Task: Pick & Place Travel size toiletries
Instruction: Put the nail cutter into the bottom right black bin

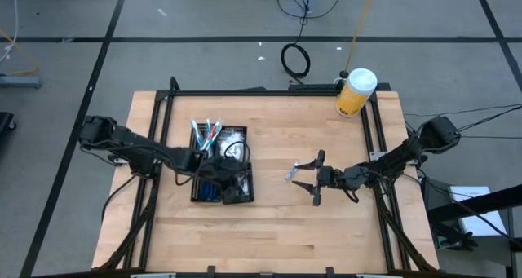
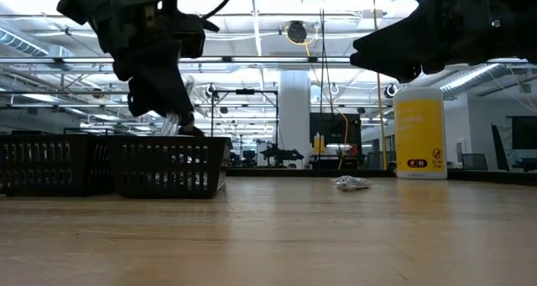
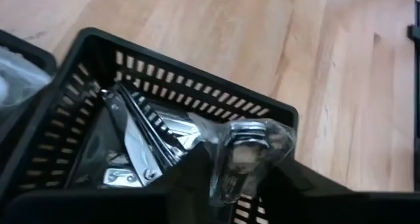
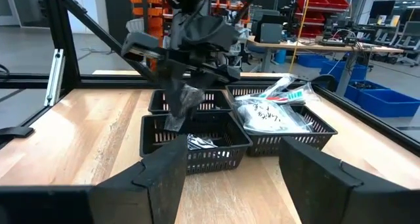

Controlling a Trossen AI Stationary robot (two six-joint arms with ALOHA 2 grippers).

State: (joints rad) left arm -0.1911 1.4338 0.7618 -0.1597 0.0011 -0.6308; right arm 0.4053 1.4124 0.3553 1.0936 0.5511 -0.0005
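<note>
My left gripper (image 1: 231, 180) hangs over the near right compartment of the black tray (image 1: 196, 160), shut on a clear-wrapped silvery toiletry packet (image 3: 249, 152). In the right wrist view that packet (image 4: 178, 104) dangles under the left gripper (image 4: 187, 63) just above the tray (image 4: 197, 159). Silvery packets (image 3: 141, 142) lie in the compartment below. Sticks (image 1: 208, 131) and white-clear packets (image 1: 235, 139) fill the far compartments, and blue pieces (image 1: 208, 190) the near left one. A small silvery packet (image 1: 292, 174) lies flat on the table. My right gripper (image 1: 314, 178) is open, level, just to its right. My left gripper pinches the clear-wrapped packet by its upper end (image 3: 226, 178) between its two fingers, coming from above and pointing down. The packet is lifted clear and hangs below the fingers (image 4: 176, 112) over the tray compartment, its lower end free.
A big yellow jar with a white lid (image 1: 356, 91) stands at the table's far right corner. Black frame rails (image 1: 269, 91) run along the far edge and both sides. Bare wood (image 1: 269, 229) stretches along the near side, with more between the tray and my right gripper.
</note>
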